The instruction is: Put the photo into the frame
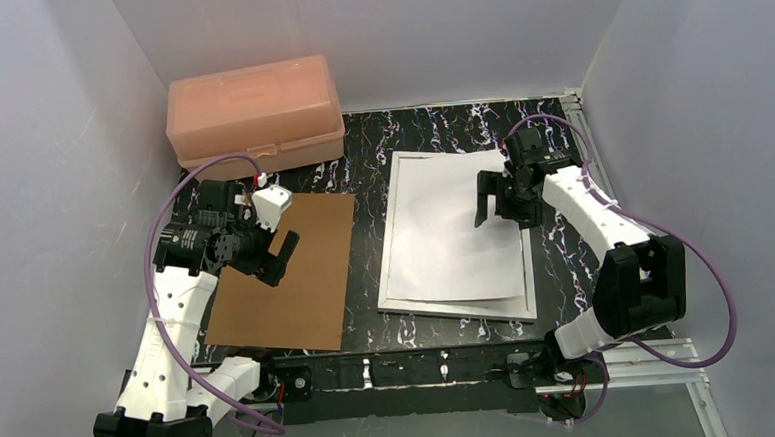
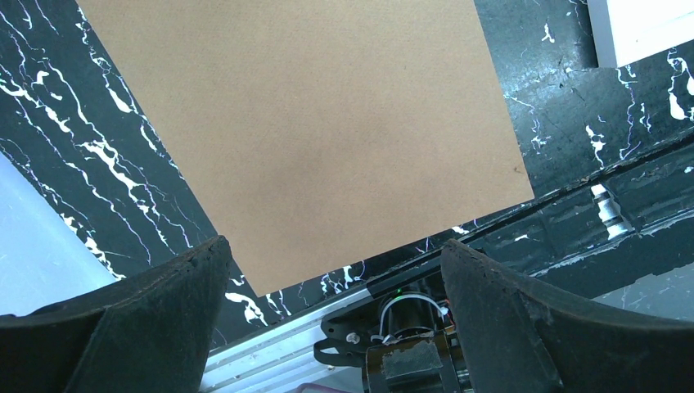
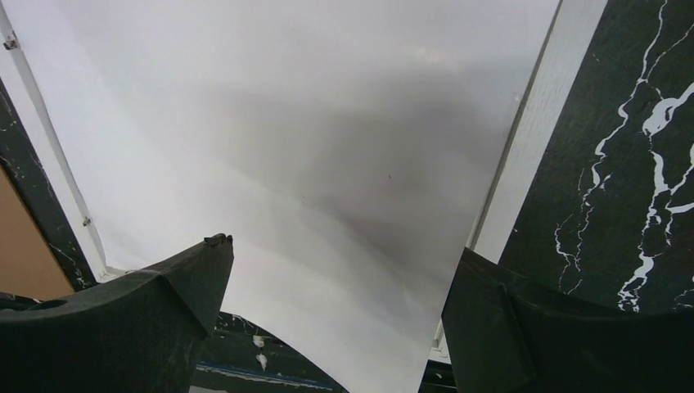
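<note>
Hovering over the far right part of the photo, I hold my right gripper wide and empty. The photo lies white back up on the frame, slightly skewed, and one edge seems to curl upward. To seat it well, I judge I should nudge it square inside the rim, then press it flat gently, since glossy paper slides and creases. My left gripper, also wide and empty, hangs over the brown backing board. Plain white walls enclose a black marbled surface. A salmon-pink box sits at its far left.
</note>
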